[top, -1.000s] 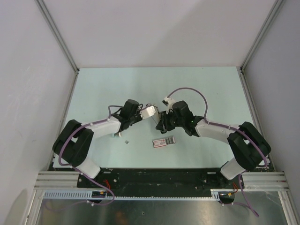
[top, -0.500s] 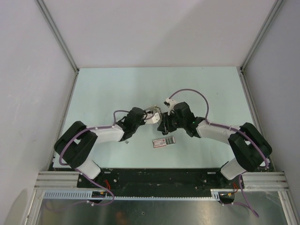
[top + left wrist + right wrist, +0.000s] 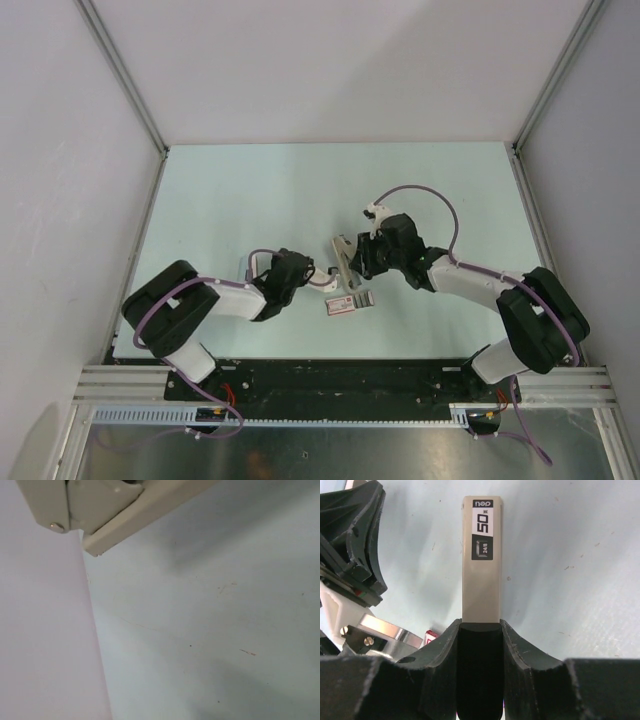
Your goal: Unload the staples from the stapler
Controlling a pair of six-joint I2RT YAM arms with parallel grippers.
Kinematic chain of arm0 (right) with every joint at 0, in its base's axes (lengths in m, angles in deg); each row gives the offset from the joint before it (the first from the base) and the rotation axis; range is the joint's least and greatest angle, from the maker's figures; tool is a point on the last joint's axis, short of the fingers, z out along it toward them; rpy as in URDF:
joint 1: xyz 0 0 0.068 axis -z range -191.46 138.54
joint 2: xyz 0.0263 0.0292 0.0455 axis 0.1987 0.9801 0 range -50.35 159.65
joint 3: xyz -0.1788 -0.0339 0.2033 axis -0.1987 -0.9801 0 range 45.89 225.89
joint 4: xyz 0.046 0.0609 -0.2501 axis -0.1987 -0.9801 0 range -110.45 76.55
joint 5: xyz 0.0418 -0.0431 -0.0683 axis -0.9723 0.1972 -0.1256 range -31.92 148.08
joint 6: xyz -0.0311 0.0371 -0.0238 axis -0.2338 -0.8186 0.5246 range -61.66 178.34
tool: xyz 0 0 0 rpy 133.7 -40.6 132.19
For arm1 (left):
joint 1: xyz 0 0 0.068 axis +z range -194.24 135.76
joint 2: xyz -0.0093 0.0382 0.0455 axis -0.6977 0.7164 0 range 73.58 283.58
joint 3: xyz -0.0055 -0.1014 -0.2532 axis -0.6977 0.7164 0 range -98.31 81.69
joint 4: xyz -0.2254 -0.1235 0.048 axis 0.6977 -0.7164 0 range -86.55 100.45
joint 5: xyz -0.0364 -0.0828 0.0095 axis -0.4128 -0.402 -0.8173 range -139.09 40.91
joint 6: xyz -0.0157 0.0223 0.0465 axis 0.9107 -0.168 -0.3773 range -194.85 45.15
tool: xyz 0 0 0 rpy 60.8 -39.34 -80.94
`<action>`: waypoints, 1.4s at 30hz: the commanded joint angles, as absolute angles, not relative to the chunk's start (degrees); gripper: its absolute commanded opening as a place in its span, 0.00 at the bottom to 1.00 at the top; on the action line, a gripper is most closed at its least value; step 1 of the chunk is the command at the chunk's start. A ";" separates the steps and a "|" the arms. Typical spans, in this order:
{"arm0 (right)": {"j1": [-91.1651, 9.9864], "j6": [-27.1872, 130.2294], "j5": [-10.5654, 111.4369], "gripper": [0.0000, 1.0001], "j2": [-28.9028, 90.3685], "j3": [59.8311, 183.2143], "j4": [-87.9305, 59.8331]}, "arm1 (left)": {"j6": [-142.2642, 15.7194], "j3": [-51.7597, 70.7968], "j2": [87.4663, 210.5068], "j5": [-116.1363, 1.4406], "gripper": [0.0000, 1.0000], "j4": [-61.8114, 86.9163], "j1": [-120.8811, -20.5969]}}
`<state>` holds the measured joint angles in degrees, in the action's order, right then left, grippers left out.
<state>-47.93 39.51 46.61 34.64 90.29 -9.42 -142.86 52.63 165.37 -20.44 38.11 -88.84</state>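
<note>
Beige-bodied stapler (image 3: 481,575) is clamped by one end in the jaws of the right gripper (image 3: 480,626), just behind the pink-and-grey box (image 3: 350,301), likely to steady it for the left gripper (image 3: 318,284), jaws closed, just left of that box.

The stapler (image 3: 481,570) is a slim, pale beige bar, clamped by its near end between the two fingers of the right gripper (image 3: 479,630) and jutting straight out from them over the pale table. The face turned to the right wrist camera carries a black label at the far end, printed "50" and "24/8". From above, the stapler (image 3: 343,262) sits near the table's middle. The left wrist view shows its beige metal (image 3: 125,505) close up, with a small rivet at one corner.
</note>
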 commanded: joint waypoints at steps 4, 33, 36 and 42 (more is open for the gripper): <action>-48.16 38.55 47.04 0.00 32.48 90.62 -4.29 | -143.38 50.24 164.58 -18.48 0.08 41.55 -89.56; -55.85 18.30 67.75 0.00 35.63 98.50 9.39 | -90.71 23.20 159.56 -88.18 0.72 -14.28 -69.09; -56.35 16.66 67.78 0.00 35.77 99.03 10.23 | -90.61 22.88 160.58 -90.21 0.75 -14.31 -69.07; -57.00 13.00 66.43 0.00 36.10 99.14 11.72 | -91.25 22.28 161.71 -91.40 0.78 -14.30 -69.03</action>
